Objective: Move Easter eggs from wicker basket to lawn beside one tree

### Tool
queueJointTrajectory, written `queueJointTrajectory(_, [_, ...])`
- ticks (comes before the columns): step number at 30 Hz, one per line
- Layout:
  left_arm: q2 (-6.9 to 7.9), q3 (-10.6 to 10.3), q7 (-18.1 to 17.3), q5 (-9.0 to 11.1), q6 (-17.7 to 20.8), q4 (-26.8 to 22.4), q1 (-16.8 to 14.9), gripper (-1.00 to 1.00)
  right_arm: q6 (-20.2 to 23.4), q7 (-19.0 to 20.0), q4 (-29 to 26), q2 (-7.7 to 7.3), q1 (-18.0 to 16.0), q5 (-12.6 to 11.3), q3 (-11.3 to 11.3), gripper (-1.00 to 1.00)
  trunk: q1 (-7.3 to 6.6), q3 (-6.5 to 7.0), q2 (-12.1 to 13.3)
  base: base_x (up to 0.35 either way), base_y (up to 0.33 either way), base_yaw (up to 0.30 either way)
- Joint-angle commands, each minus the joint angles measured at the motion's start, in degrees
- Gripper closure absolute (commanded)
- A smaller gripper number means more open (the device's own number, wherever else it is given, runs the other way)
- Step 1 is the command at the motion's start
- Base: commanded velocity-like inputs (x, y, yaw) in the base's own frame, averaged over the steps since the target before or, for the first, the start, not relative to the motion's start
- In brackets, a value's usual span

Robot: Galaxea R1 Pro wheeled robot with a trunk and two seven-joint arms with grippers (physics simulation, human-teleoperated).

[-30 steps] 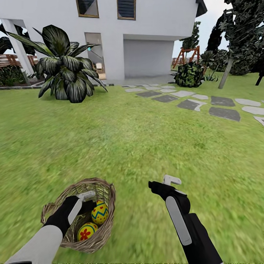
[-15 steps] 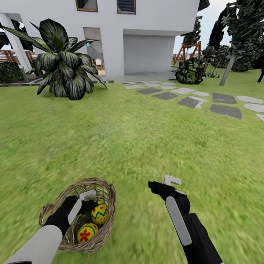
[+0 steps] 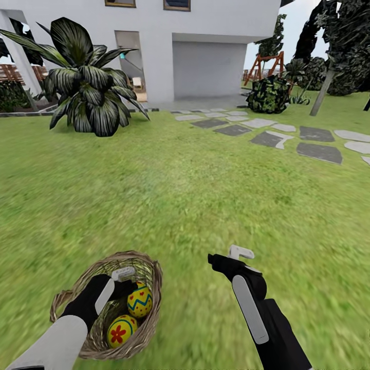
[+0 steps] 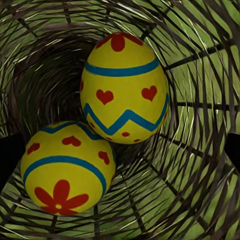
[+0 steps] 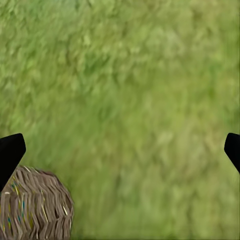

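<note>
Here, left tool (image 3: 125,280) spread wide inside wicker basket (image 3: 149,270) over two eggs (image 4: 124,90); right tool (image 3: 234,257) spread above lawn (image 3: 205,195).

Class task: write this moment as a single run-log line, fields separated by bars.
left tool: inside wicker basket, open | eggs seen in basket: two | right tool: open, empty, above lawn | eggs beside tree: none yet
</note>
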Motion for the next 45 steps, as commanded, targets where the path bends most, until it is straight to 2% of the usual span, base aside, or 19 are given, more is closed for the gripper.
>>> queueJointTrajectory(1, [-0.04,0.0,0.4,0.6,0.3,-0.1,0.0,-1.00,0.1,-0.6,-0.1,0.00,0.0,-0.6,0.1,-1.00,0.00,-0.14,0.0,0.138,0.052,0.000])
queueJointTrajectory(29, [-0.01,0.0,0.4,0.6,0.2,-0.1,0.0,-1.00,0.1,-0.6,-0.1,0.00,0.0,-0.6,0.1,-1.00,0.00,-2.73,0.0,0.045,0.021,0.000])
queueJointTrajectory(45, [0.00,0.0,0.3,0.8,-0.1,-0.1,0.0,-1.00,0.1,-0.6,-0.1,0.00,0.0,-0.6,0.0,-1.00,3.51,-7.08,-6.4,0.000,0.000,0.000])
